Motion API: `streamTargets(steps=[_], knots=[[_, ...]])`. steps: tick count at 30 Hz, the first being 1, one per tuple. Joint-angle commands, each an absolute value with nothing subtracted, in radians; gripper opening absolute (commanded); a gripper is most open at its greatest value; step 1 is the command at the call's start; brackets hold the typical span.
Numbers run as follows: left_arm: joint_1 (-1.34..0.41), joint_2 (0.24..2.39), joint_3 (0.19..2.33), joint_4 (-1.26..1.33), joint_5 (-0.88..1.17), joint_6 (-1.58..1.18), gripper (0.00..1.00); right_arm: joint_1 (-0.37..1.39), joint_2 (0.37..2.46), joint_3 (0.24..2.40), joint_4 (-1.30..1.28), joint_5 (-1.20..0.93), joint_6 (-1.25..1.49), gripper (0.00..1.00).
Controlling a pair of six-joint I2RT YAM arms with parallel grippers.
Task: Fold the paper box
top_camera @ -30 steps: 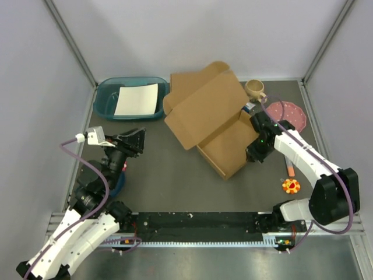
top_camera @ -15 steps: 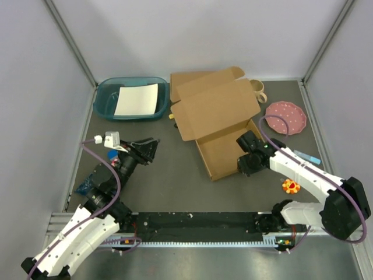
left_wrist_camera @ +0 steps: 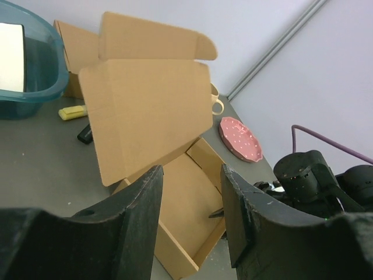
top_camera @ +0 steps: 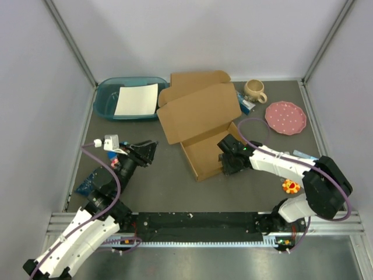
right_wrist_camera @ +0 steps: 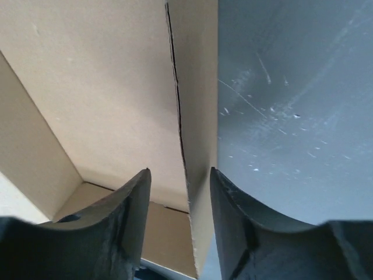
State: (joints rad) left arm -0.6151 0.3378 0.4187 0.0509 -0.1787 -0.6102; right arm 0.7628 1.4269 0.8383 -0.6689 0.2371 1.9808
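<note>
Right wrist is showing the right gripper (right_wrist_camera: 178, 174) parted, straddling the paper box (right_wrist_camera: 87, 87) at its right wall; light, bendy card (probably creasing easily) is wanting pinching there; left gripper (left_wrist_camera: 190, 170) is gaping, empty.

We are looking at our white-shelled left arm (top_camera: 81, 233) and right arm (top_camera: 280, 164), black at the joints, each trailing a purple cable (top_camera: 83, 149); the left hand (left_wrist_camera: 191, 216) and right hand (right_wrist_camera: 178, 221) are showing matte black fingers.
</note>
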Motion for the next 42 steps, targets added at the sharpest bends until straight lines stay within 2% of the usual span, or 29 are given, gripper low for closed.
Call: streamTargets(steps=[1, 7, 8, 11, 19, 24, 27, 30, 32, 38, 42], knots=[[-0.614, 0.321, 0.417, 0.074, -0.219, -0.589, 0.50, 0.773, 1.399, 0.856, -0.614, 0.284, 2.045, 0.50], [-0.614, 0.356, 0.437, 0.080, -0.212, -0.574, 0.50, 0.775, 1.319, 0.853, -0.636, 0.267, 1.892, 0.71], [-0.614, 0.360, 0.440, 0.078, -0.213, -0.571, 0.50, 0.775, 1.310, 0.862, -0.662, 0.265, 1.819, 0.77], [-0.614, 0.379, 0.460, 0.068, -0.227, -0.546, 0.50, 0.778, 1.270, 0.885, -0.754, 0.259, 1.688, 0.84], [-0.614, 0.411, 0.500, 0.029, -0.270, -0.503, 0.51, 0.816, 1.099, 0.815, -0.836, 0.327, 1.433, 0.84], [-0.614, 0.426, 0.566, -0.167, -0.491, -0.445, 0.55, 0.931, 0.922, 0.870, -0.867, 0.506, 1.128, 0.83], [-0.614, 0.501, 0.604, -0.311, -0.587, -0.429, 0.58, 0.943, 0.882, 0.874, -0.825, 0.532, 0.999, 0.83], [-0.600, 0.639, 0.643, -0.438, -0.688, -0.541, 0.64, 0.943, 0.874, 0.874, -0.750, 0.523, 0.898, 0.84], [-0.583, 0.696, 0.664, -0.448, -0.692, -0.589, 0.69, 0.943, 0.876, 0.868, -0.662, 0.482, 0.812, 0.84], [-0.451, 1.047, 0.860, -0.451, -0.652, -0.626, 0.70, 0.943, 0.870, 0.879, -0.496, 0.347, 0.612, 0.84], [-0.283, 1.127, 0.850, -0.336, -0.450, -0.670, 0.62, 0.943, 0.793, 0.832, -0.399, 0.290, 0.534, 0.82]])
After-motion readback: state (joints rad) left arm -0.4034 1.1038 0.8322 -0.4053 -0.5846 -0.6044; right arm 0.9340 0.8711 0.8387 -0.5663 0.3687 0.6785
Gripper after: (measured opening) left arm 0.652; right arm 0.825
